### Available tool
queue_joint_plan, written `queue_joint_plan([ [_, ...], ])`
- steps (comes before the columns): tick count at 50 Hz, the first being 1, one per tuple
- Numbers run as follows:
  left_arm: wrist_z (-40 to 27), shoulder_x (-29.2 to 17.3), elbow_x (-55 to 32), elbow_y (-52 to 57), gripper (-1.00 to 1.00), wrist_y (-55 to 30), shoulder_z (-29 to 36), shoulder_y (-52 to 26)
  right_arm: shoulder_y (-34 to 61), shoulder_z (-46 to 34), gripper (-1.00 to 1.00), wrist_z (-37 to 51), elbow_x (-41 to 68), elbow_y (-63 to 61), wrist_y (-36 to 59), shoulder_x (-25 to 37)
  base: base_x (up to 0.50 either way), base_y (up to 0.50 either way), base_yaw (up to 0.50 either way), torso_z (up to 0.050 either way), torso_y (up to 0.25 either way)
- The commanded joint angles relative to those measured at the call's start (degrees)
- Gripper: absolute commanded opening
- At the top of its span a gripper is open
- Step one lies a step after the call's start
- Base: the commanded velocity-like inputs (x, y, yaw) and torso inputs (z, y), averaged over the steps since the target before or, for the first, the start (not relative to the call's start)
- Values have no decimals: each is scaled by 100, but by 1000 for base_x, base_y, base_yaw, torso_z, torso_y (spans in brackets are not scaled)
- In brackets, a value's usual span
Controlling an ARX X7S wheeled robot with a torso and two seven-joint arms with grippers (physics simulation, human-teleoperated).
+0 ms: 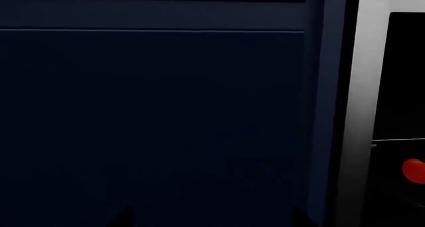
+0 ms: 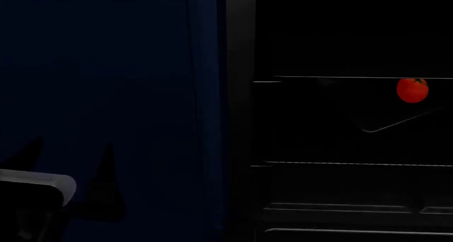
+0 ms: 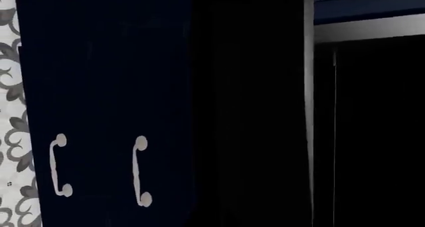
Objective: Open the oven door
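Oven door (image 2: 354, 120) glossy black glass; round red tomato (image 2: 412, 90) behind.

The blue cabinet door (image 1: 153, 127) looked smooth and matt. The oven frame (image 1: 364, 87) looked like shiny grey metal. The tomato (image 2: 412, 90) looked glossy.

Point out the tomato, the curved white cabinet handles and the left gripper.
tomato (image 2: 412, 90): head view, middle of its red body.
curved white cabinet handles (image 3: 140, 171): right wrist view, mid-shaft of one handle.
left gripper (image 2: 67, 160): head view, between the two dark fingertips.
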Motion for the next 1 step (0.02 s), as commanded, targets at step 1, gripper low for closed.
queue_joint_plan([
  [1, -24, -23, -9, 26, 100, -5, 21, 12, 101, -225, -100, -2204, 1546, 1189, -1270, -341, 0, 0, 10, 0, 0],
])
